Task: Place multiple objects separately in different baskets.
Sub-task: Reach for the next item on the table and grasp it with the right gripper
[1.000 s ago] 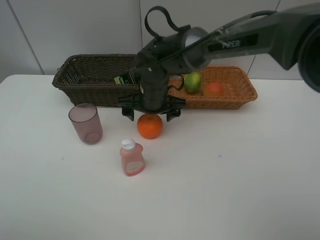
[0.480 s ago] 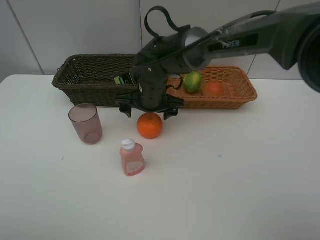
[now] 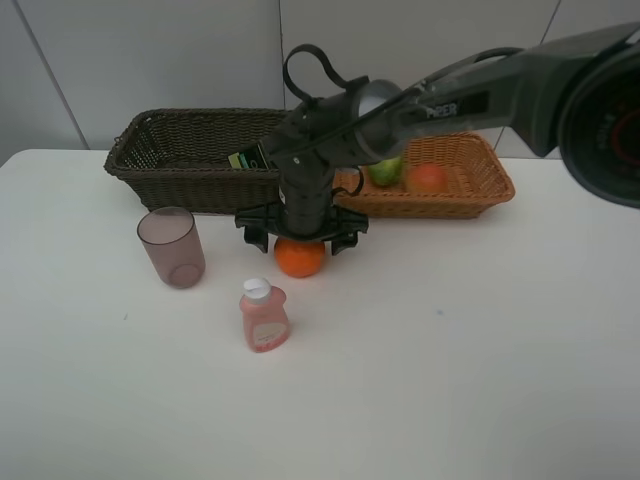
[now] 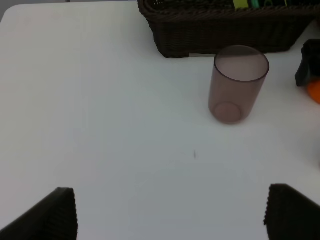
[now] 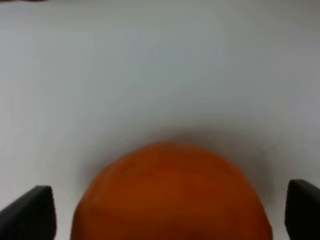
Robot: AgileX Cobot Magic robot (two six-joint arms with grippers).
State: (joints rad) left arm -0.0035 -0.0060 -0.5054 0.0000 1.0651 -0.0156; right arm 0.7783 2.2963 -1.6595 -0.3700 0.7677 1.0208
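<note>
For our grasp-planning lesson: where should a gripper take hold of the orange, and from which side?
Likely grip the orange across its widest middle, coming straight down from above. It is round, stands free on the table, and the open right gripper hangs over it.

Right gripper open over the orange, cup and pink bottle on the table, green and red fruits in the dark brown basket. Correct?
One error: the green fruit and red-yellow fruit lie in the orange-tan basket, not the dark brown basket. The exterior high view shows this. The rest holds.
</note>
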